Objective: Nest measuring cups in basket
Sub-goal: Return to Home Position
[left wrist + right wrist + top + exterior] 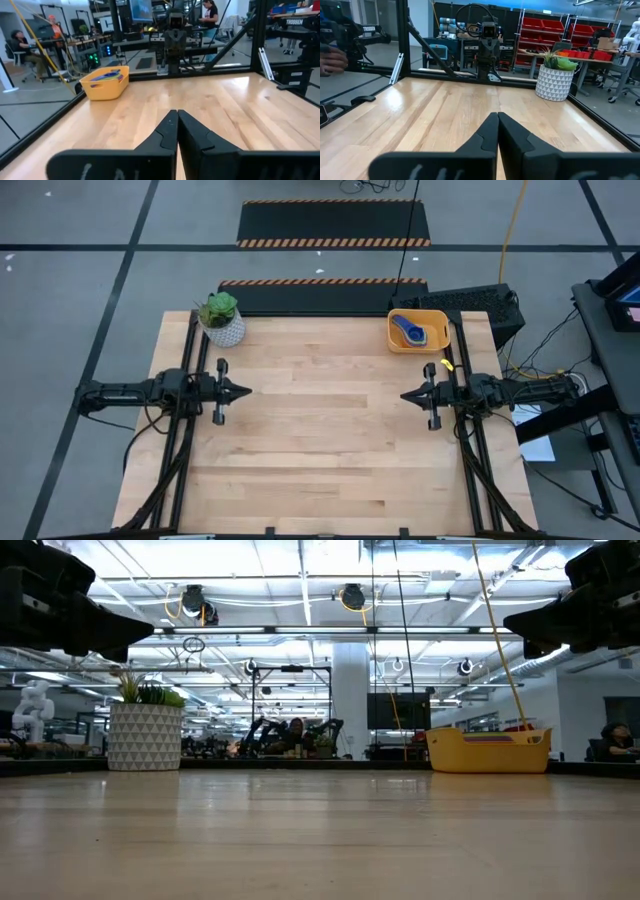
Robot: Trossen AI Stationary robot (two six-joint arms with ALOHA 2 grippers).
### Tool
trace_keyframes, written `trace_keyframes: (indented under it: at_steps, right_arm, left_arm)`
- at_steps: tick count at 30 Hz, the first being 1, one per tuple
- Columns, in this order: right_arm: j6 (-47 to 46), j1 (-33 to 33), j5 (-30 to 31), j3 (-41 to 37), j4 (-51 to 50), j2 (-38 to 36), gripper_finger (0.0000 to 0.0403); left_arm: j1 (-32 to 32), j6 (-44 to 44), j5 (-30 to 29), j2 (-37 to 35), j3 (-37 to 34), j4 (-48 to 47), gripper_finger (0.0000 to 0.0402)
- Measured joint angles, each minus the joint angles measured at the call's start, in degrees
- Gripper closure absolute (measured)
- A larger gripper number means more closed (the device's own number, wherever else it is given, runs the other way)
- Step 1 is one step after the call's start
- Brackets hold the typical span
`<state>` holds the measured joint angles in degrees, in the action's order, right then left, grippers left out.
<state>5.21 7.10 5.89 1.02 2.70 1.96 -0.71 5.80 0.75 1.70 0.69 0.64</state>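
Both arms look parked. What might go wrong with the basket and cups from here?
The shallow yellow-orange plastic basket sits at the far right corner of the light wooden table, close to its edge; a swing by the shut right tool might nudge it off. Mostly blue plastic measuring cups show inside from above, so other colours may be hidden beneath or missing. The shut left tool waits opposite.

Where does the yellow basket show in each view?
High: basket, table's far right corner.
Low: basket right of centre, far edge.
Left wrist: basket ahead, near the opposite arm.
Right wrist: not in it.
Shared landmark: white plant pot, except left wrist.
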Motion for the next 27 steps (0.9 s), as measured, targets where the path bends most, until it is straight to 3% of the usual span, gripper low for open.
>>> trace_keyframes:
  at_steps: [27]
  right_arm:
    - [0.0, 0.0, 0.0, 0.0, 0.1, 0.0, 0.0403]
  left_arm:
    - [0.0, -0.1, -0.2, 0.3, -0.1, 0.0, 0.0364]
